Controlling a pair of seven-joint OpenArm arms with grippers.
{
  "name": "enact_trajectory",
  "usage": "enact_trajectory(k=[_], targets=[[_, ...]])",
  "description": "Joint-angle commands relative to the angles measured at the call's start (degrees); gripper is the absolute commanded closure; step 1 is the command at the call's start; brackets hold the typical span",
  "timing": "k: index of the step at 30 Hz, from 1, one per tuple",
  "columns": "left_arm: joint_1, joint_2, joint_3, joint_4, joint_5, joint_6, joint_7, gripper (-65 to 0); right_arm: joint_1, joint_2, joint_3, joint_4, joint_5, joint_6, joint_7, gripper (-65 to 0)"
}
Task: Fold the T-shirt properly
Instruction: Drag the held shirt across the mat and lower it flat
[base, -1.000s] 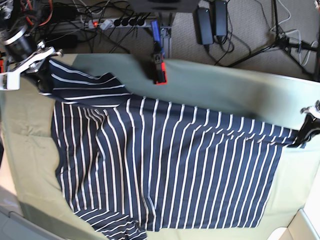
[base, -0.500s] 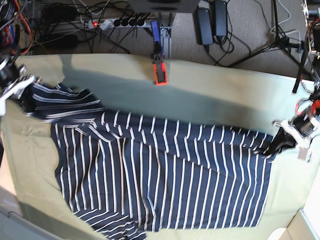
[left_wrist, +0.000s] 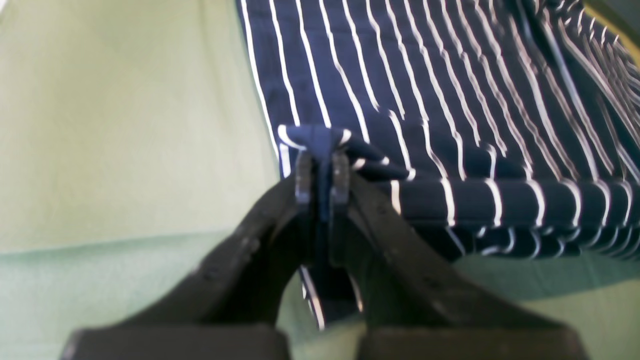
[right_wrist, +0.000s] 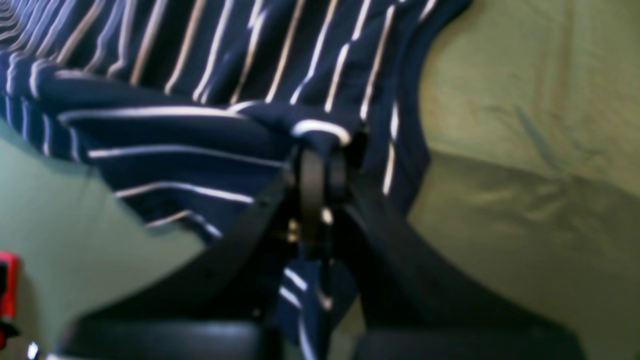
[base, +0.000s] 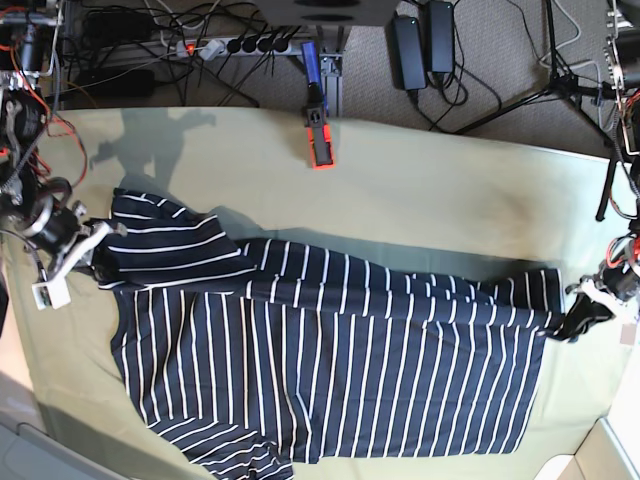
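The striped T-shirt (base: 330, 370) lies spread over the olive-green cloth (base: 430, 190) that covers the worktop, filling most of the near half from the left edge almost to the right edge. Its far long edge is doubled over toward the near side, making a raised fold that runs from one gripper to the other. A sleeve sticks out at the near left corner of the shirt, and another bunches up by the left edge of the worktop.

The right gripper (base: 97, 248), at the left edge in the base view, is clenched on the fabric at the sleeve end; in the right wrist view the right gripper (right_wrist: 320, 165) has its jaws pressed together with a pinch of navy cloth and one white stripe showing just above the tips. The left gripper (base: 585, 322), at the right edge in the base view, is likewise clamped on the shirt's corner; the left wrist view shows the left gripper (left_wrist: 322, 175) with a narrow tuck of striped fabric between its closed jaws, the T-shirt (left_wrist: 450, 125) stretching away from it over the cloth.

A red and black clamp (base: 319, 135) sits at the far edge of the worktop, well apart from the shirt.
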Motion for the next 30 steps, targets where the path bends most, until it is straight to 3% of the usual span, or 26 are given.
enact_trajectory(k=[1,3,9,16,22,23,26,27,30], targets=[[-2.0,-1.6,0.0,0.0,-0.5,-0.6,-1.6,0.0,2.4,1.4,-0.5,-0.5,-0.6,2.9,1.2,0.0],[-3.3,-1.6,1.8,-1.4,0.5,-0.6,-2.2,0.0,5.5,1.4,-3.0,-3.1,-1.4,2.9,1.4,0.0],[-6.1,-1.6,9.6,-3.9,10.0,-0.6,-11.8,0.0,14.4,1.1,-10.5,-9.7,-3.3,2.8,1.6,0.0],[-7.5,-1.6,10.9,-3.9,10.6,-0.6,-12.3,0.0,21.4,0.3,-15.1,-16.3,-4.9,2.7,2.6,0.0],[-7.5,-1.3,10.9,-3.9,11.0,-0.6,-12.3,-32.3,23.0,-2.0,-15.3,-20.3,-6.7,2.7,5.2,0.0],[-7.5,-1.2,10.9,-3.9,11.6,-0.6,-12.3,-35.2,23.0,-2.4,-15.3,-20.6,-7.2,2.7,5.4,-8.2],[-7.5,-1.3,10.9,-3.9,12.3,-0.6,-11.6,-35.9,23.0,-3.4,-15.2,-20.6,-7.5,2.7,5.6,-38.7],[-7.5,-1.4,10.8,-3.9,12.3,0.3,-11.0,-35.9,23.0,-3.8,-15.0,-20.5,-7.5,2.7,5.6,-43.2],[-7.5,-2.6,10.7,-3.9,11.7,1.7,-7.1,-35.9,23.0,-4.7,-12.1,-19.5,-7.5,2.3,3.0,-43.9]])
